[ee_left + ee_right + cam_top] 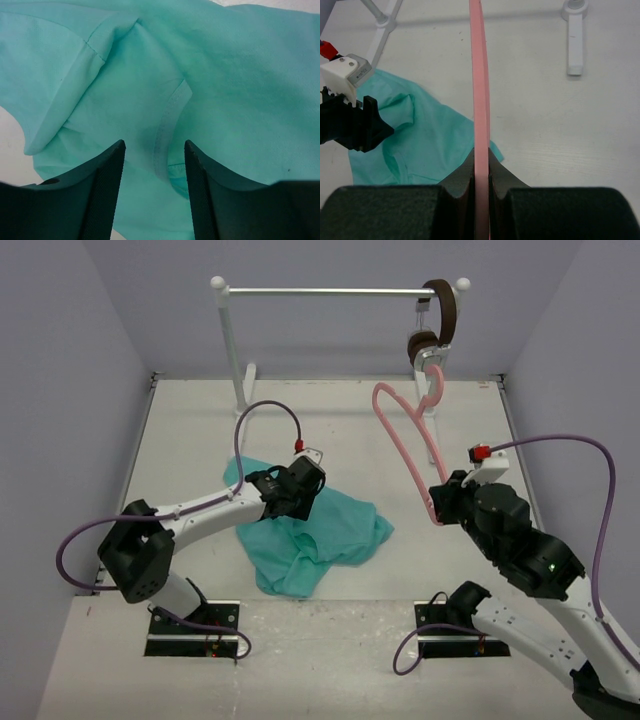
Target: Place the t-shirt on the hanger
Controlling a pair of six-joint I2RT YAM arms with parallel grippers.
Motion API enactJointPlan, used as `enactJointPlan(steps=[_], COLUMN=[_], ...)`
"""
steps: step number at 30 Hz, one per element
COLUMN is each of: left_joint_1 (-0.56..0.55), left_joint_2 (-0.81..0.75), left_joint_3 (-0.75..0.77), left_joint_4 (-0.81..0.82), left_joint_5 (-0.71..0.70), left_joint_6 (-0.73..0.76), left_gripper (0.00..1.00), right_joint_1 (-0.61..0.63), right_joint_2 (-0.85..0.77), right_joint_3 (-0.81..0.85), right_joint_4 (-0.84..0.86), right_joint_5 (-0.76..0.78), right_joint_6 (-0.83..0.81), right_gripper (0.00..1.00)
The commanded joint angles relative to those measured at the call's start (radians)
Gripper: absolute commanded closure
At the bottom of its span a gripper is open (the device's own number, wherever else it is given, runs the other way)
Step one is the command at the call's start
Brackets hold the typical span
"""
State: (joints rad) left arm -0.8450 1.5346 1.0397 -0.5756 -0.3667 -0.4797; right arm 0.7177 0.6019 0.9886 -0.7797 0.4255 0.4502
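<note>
T-shirt (312,532): teal-green, plain, soft fabric. It lies crumpled in a loose heap on the table (200,420). The left wrist view shows a stitched sleeve hem folded over at upper left and a narrow stitched band running down the middle of the cloth.

Hanger (408,435): thin pink plastic, with a triangular frame and a curved hook. It is off the table and tilted, hook end farthest from the arms. In the top view the hook overlaps the lower cup of the headphones (436,325), which hang from the rail (330,290). I cannot tell whether hook and headphones touch.

Writing: faint marks show on the grey-white block (347,72) on the left wrist, but they are too small to read.

Left gripper (154,150): jaws spread, nothing between the pads. It points down at the t-shirt's upper left part, and the stitched band lies directly below the gap between the fingers (107,190). Contact with the cloth cannot be told.

Right gripper (481,167): clenched on the hanger, with the pink bar pinched edge-on between both fingers near the frame's lower corner. The rest of the frame runs up and away from the gripper. The t-shirt sits to this gripper's left and below it, apart from the hanger.
</note>
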Motion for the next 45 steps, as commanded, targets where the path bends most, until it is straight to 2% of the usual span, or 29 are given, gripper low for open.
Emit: enactJointPlan(steps=[1, 4, 8, 11, 16, 18, 23, 29, 37, 45], left_joint_1=[-0.005, -0.005, -0.005, -0.003, -0.002, -0.002, 0.011, 0.097, 0.169, 0.188], left_joint_2=[-0.001, 0.010, 0.054, 0.082, 0.114, 0.118, 0.072, 0.036, -0.017, -0.050], left_joint_3=[-0.008, -0.012, -0.009, -0.001, 0.050, 0.068, 0.133, 0.178, 0.145, 0.110], left_joint_4=[0.029, 0.040, 0.048, 0.061, 0.053, 0.031, -0.001, -0.002, 0.049, 0.077], left_joint_5=[0.025, 0.028, 0.020, 0.004, -0.037, -0.067, -0.112, -0.094, -0.052, -0.033], left_joint_6=[0.036, 0.046, 0.056, 0.055, 0.063, 0.062, 0.053, 0.036, 0.008, -0.005], left_gripper=[0.48, 0.48, 0.54, 0.69, 0.86, 0.99, 1.00, 1.00, 1.00, 1.00], right_joint_1=[0.000, 0.000, 0.000, 0.000, 0.000, 0.001, 0.000, 0.001, 0.002, 0.002], right_joint_2=[0.014, 0.011, 0.003, -0.014, -0.042, -0.050, -0.062, -0.075, -0.160, -0.169], right_joint_3=[0.000, -0.003, -0.010, -0.019, -0.024, -0.025, -0.018, -0.033, -0.116, -0.158], right_joint_4=[0.063, 0.063, 0.063, 0.062, 0.049, 0.038, -0.005, -0.018, -0.005, -0.043], right_joint_5=[-0.011, -0.011, -0.022, -0.040, -0.079, -0.095, -0.230, -0.430, -0.639, -0.688], right_joint_6=[-0.020, -0.019, -0.016, -0.012, -0.008, -0.007, -0.007, 0.023, 0.092, 0.094], right_gripper=[1.00, 1.00, 1.00, 1.00, 1.00, 1.00, 1.00, 1.00, 1.00, 1.00])
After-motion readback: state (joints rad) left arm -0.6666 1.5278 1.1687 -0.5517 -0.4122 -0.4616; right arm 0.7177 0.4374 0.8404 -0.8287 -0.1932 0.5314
